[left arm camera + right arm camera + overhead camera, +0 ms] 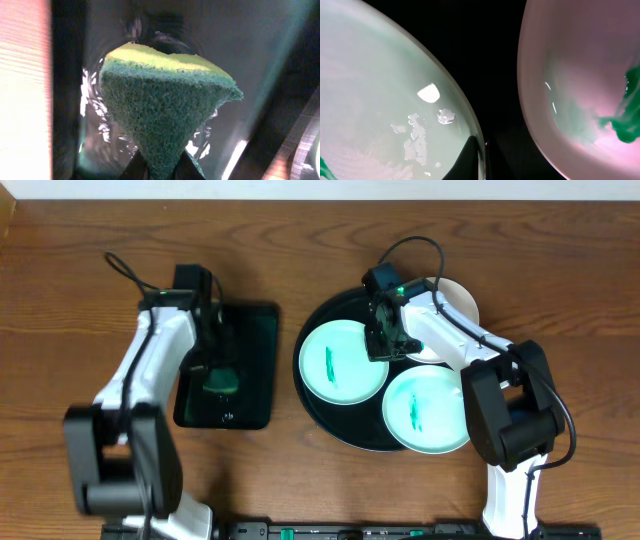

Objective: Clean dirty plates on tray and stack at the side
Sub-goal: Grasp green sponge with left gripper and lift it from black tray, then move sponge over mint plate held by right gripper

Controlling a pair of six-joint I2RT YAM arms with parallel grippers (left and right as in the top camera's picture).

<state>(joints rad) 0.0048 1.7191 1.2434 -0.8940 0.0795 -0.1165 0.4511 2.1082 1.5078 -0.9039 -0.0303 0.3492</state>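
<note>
On the round black tray [318, 415] lie three plates. A mint-green plate [335, 375] with a green streak is at the left, and a second streaked mint-green plate [425, 412] at the front right. The white plate [460, 298] at the back is largely under my right arm. My right gripper [379, 345] is shut on the left mint plate's [380, 100] right rim, one finger [467, 160] lying inside the rim. The white plate [580, 75] beside it carries a green smear. My left gripper [162, 172] is shut on a green-and-yellow sponge [165, 95].
The sponge hangs over a smaller rectangular black tray [255, 370] with wet patches, left of the round tray. Brown wood-grain tabletop [60, 300] spreads to the far left and far right [590, 330]. Both arm bases stand at the table's front edge.
</note>
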